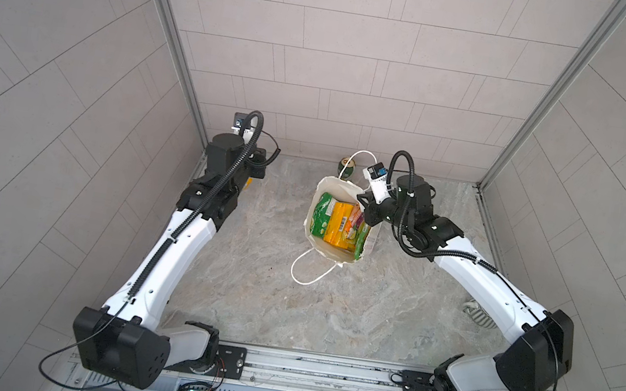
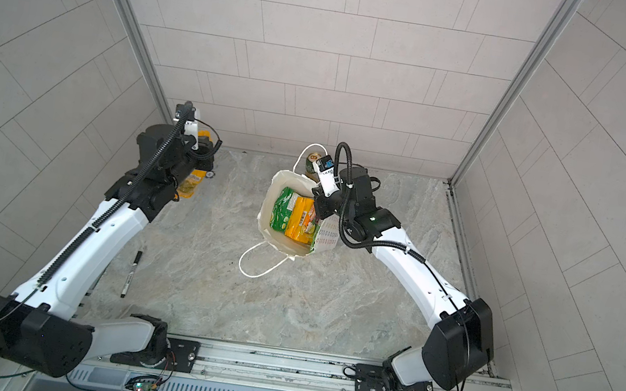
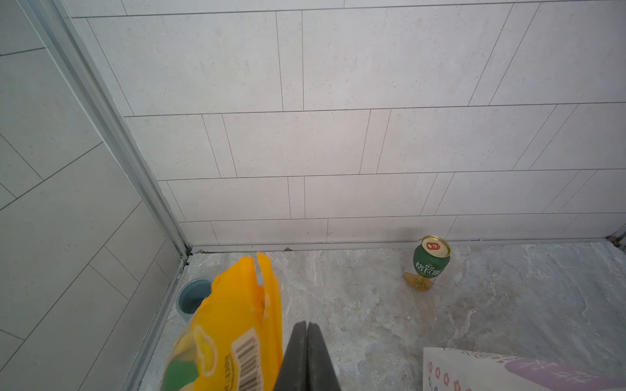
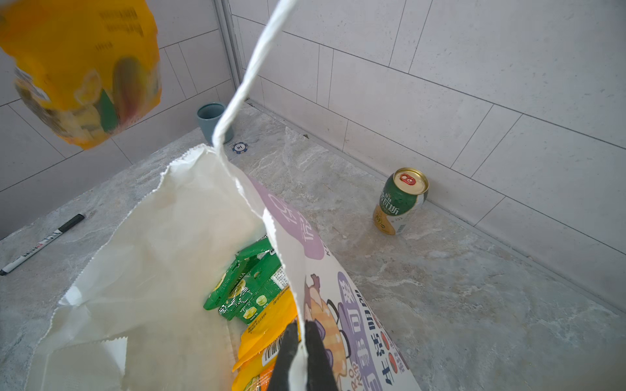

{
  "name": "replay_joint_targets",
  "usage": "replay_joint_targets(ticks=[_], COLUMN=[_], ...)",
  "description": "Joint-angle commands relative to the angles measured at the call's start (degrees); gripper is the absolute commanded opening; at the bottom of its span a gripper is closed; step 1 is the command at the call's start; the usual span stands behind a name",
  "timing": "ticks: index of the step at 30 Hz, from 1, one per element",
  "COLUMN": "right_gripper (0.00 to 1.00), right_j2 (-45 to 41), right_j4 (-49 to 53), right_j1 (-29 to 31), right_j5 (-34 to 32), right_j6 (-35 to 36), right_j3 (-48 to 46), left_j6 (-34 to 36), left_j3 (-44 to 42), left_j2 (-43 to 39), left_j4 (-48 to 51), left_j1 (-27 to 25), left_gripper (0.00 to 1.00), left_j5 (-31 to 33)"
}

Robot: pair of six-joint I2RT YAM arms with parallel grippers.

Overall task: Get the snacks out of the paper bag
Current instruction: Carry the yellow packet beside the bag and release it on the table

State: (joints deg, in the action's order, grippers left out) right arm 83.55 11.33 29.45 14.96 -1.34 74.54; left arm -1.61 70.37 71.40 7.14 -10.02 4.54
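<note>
The paper bag [image 1: 321, 202] [image 2: 270, 203] stands open mid-table, with green, yellow and orange snacks [image 1: 340, 226] [image 2: 299, 219] inside. My right gripper [image 4: 299, 326] is shut on the bag's rim [image 4: 271, 216], one finger inside and one outside. Green packets [image 4: 250, 287] and a yellow packet [image 4: 267, 325] lie just below that rim. My left gripper [image 3: 306, 325] is shut at the far left. One yellow snack packet [image 3: 237, 321] [image 4: 84, 67] [image 2: 192, 182] hangs in the air beside its fingers; the pinch point is out of frame.
A green-gold can [image 1: 347, 166] [image 3: 431, 259] [image 4: 401, 199] stands by the back wall behind the bag. A grey-blue cup [image 3: 194, 298] [image 4: 211, 118] sits in the far left corner, a small round token [image 4: 240, 147] beside it. A black marker [image 2: 131, 272] lies at the left. A cord handle [image 1: 308, 271] loops toward the front.
</note>
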Motion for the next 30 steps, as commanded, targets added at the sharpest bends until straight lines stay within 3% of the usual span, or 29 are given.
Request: replay_joint_targets(ticks=[1, 6, 10, 12, 16, 20, 26, 30], right_gripper=[0.00, 0.00, 0.00, 0.00, 0.00, 0.00, 0.00, 0.00], right_j2=[-0.5, -0.2, -0.2, 0.0, 0.6, 0.7, 1.4, 1.5], right_j4=[-2.1, -1.7, -1.3, -1.5, -1.2, -1.1, -1.3, -1.1], right_j1=[-0.4, -0.4, -0.4, -0.4, -0.4, -0.4, -0.4, -0.4], right_j5=[-0.1, 0.2, -0.6, -0.2, -0.4, -1.0, -0.8, -0.8], right_j6=[-0.1, 0.2, 0.5, 0.5, 0.5, 0.8, 0.5, 0.5], right_j3=[0.7, 1.0, 1.2, 1.3, 1.4, 1.2, 1.5, 1.5], left_j6=[1.0, 2.3, -1.2, -4.7, -11.3, -11.8, -10.0, -10.9], left_j3=[-5.5, -11.2, -9.1, -6.6, -0.5, 7.4, 16.2, 17.4], left_j2=[1.3, 5.8, 7.2, 9.1, 15.9, 24.5, 35.2, 39.7], left_j4=[-11.6, -19.3, -14.9, -10.1, 0.8, 13.8, 29.1, 30.2], left_j1=[1.0, 2.8, 4.1, 5.7, 11.4, 17.0, 17.3, 18.1], left_gripper=[0.00, 0.00, 0.03, 0.22, 0.89, 0.97, 1.00, 1.00], left_j5=[1.4, 2.0, 3.6, 3.3, -0.1, -1.4, 5.2, 5.6])
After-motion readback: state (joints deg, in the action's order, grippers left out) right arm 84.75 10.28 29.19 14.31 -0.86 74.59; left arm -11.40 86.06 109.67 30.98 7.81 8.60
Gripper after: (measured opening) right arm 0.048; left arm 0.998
